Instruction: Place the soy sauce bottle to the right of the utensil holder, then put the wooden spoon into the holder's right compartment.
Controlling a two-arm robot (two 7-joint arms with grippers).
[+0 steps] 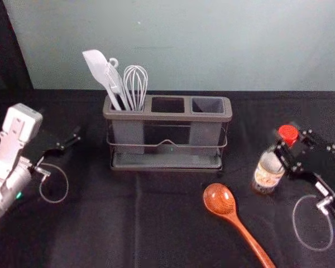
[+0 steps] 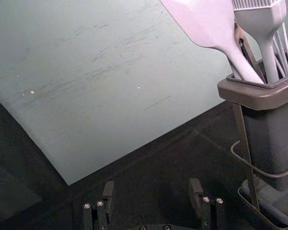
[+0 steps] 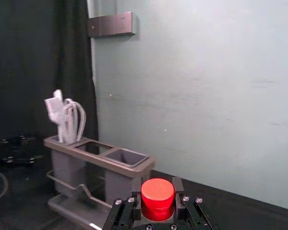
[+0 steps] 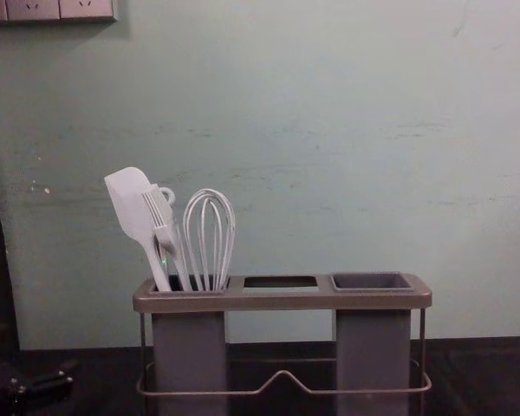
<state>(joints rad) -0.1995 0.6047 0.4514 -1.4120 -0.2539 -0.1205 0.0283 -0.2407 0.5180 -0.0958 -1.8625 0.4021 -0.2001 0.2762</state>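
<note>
To the left of the right gripper (image 1: 285, 157) and farther from the robot, a long grey-brown utensil holder (image 1: 167, 116) with three compartments, its lower part cut off in the chest view. Well apart to the right gripper's left, past the holder, the left gripper (image 1: 70, 143), fingers spread. Nearer the robot than the right gripper and to its left, a glossy reddish-brown wooden spoon (image 1: 219, 199) lying on dark cloth, bowl toward the holder, handle end cut off by the head view's lower edge. Right between the right gripper's fingers, pinched near the top, a clear soy sauce bottle with a pale label (image 1: 268, 172), neck partly hidden behind them; hard to tell whether touching the cloth. Between the fingertips in the right wrist view, a round red plastic cap (image 3: 157, 194), with the bottle's body hidden below. Left of the right gripper, in the holder's left compartment, a pale spatula (image 4: 128, 201), a whisk (image 4: 210, 234) and a brush (image 4: 159, 212), partly overlapping.
</note>
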